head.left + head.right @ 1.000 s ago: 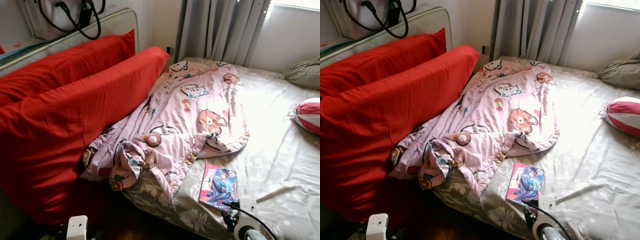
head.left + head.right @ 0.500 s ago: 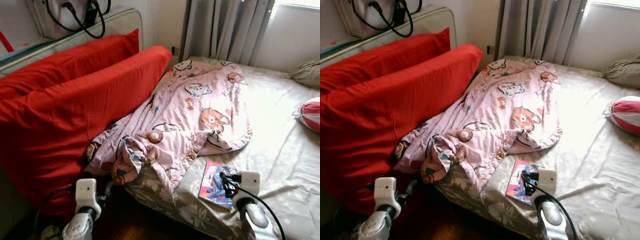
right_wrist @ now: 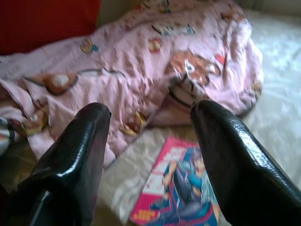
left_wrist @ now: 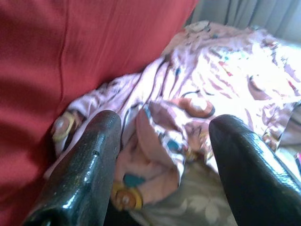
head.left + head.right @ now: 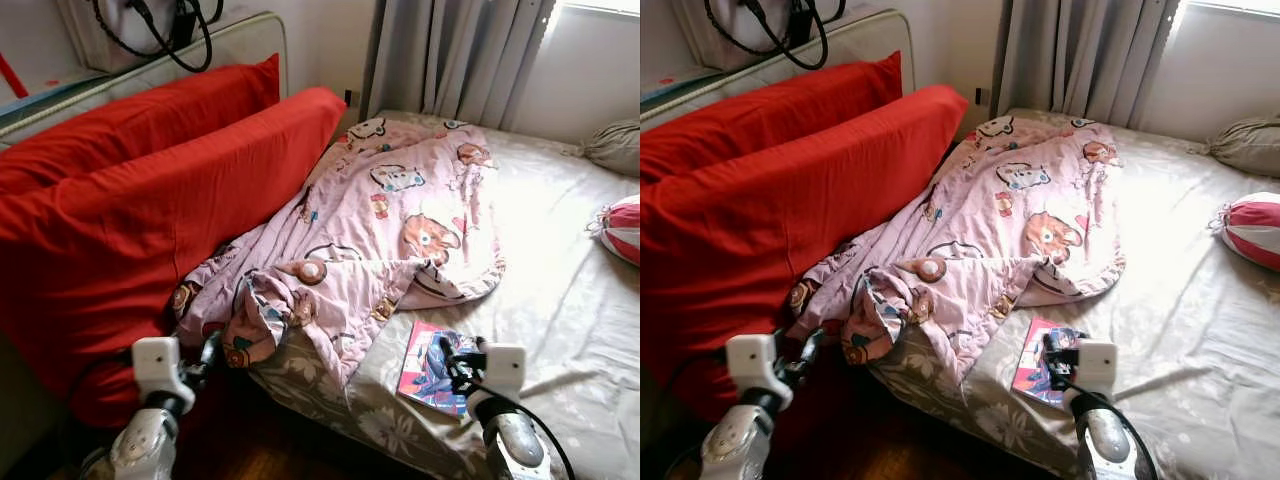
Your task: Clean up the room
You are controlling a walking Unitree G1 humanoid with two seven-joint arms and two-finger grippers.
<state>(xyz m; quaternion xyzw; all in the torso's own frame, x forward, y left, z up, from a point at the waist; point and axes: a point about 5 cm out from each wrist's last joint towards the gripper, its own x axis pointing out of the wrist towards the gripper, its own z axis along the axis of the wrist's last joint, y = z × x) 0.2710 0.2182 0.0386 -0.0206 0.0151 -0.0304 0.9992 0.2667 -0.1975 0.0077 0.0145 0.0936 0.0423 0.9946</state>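
Lying crumpled on the flowery bed [image 5: 560,300], the pink cartoon blanket [image 5: 380,240] stays put, while both spread-open grippers, left gripper [image 4: 162,155] and right gripper [image 3: 150,155], have risen.

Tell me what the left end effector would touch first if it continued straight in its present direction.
Probably the bunched corner of the pink cartoon blanket, which lies between the left end effector fingers' line; depth is uncertain.

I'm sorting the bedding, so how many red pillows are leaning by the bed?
2: one large red fabric pillow in front beside the pink cartoon-print blanket, another red pillow behind it. More may be hidden.
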